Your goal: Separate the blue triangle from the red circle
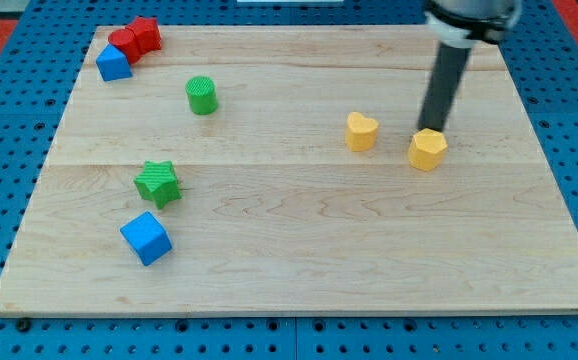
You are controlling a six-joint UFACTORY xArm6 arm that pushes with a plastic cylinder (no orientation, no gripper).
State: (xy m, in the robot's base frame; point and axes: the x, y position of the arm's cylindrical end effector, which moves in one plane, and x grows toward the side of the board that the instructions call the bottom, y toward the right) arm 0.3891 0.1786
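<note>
Eight blocks on table (pixel 299 240). Blue triangle (pixel 113 63) touches red circle (pixel 123 42) at the view's top left. My tip (pixel 431 128) sits just behind yellow hexagon (pixel 427 150), well apart from both. No end effector jaws; rod only.

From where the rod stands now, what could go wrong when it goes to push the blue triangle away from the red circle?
My tip touches the yellow hexagon, so moving off may drag it. The yellow heart and green cylinder lie near the way. The blue triangle touches the red circle near the board corner, so it could slide off.
</note>
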